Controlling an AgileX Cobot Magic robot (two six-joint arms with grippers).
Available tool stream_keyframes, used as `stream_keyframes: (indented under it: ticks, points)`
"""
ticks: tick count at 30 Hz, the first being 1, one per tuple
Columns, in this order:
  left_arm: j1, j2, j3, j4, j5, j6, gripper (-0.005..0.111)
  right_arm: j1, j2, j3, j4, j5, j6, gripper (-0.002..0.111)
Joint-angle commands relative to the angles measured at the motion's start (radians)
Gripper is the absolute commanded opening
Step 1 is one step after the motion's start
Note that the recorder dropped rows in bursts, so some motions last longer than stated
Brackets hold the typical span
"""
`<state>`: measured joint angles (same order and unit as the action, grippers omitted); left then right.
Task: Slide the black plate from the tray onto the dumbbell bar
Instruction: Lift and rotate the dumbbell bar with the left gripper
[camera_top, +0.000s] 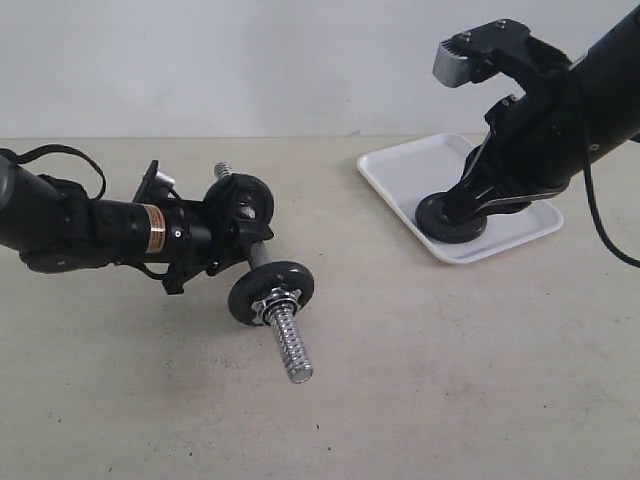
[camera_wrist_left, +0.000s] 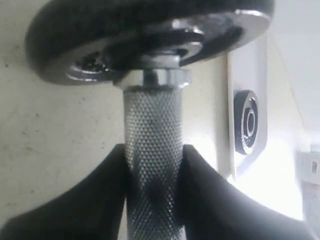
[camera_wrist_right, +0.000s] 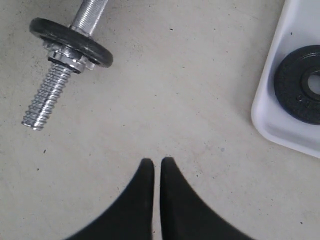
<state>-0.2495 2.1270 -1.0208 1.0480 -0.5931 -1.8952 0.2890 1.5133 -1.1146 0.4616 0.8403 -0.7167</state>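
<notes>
The left gripper (camera_wrist_left: 153, 162) is clamped on the knurled middle section of the dumbbell bar (camera_top: 288, 345), left of centre in the exterior view. The bar runs diagonally toward the lower centre of the frame and ends in a bare threaded tip. Two black discs sit on the bar: a far disc (camera_top: 248, 195) beside the gripper and a near disc (camera_top: 262, 285), with a chrome star nut (camera_top: 272, 303) on its outer face. The black plate (camera_wrist_right: 296, 85) lies flat in the tray (camera_top: 405, 165) at upper right, close to the tray's lower-left rim. The right gripper (camera_wrist_right: 156, 161) has its fingers pressed almost together, a thin slit between them, gripping nothing. Its arm hangs over the tray and overlaps the plate in the exterior view; it is not touching the plate
</notes>
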Motion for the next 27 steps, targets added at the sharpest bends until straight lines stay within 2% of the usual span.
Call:
stream_keyframes:
  ticks: [1,4,6,11,17,27]
  points:
    - [-0.002,-0.008,-0.013,0.227,0.001,0.031,0.004,0.002,0.0,-0.002,0.002,-0.003,-0.001,0.0]
    - [-0.002,-0.008,-0.042,0.483,0.034,-0.043,0.004,0.002,0.0,-0.002,0.002,-0.003,-0.001,0.0]
    - [-0.002,-0.008,-0.07,0.696,0.05,-0.182,0.004,0.002,0.0,-0.002,0.002,-0.003,-0.001,0.0]
    - [0.0,-0.038,-0.08,0.696,0.057,-0.193,0.004,0.002,0.0,-0.002,0.002,0.002,-0.001,0.0]
    - [0.0,-0.099,-0.08,0.696,0.094,-0.118,0.004,0.002,0.0,-0.002,0.0,0.005,-0.001,0.0]
    - [0.0,-0.219,-0.08,0.696,0.153,0.262,0.004,0.002,0.0,-0.002,0.0,0.005,-0.001,0.0]
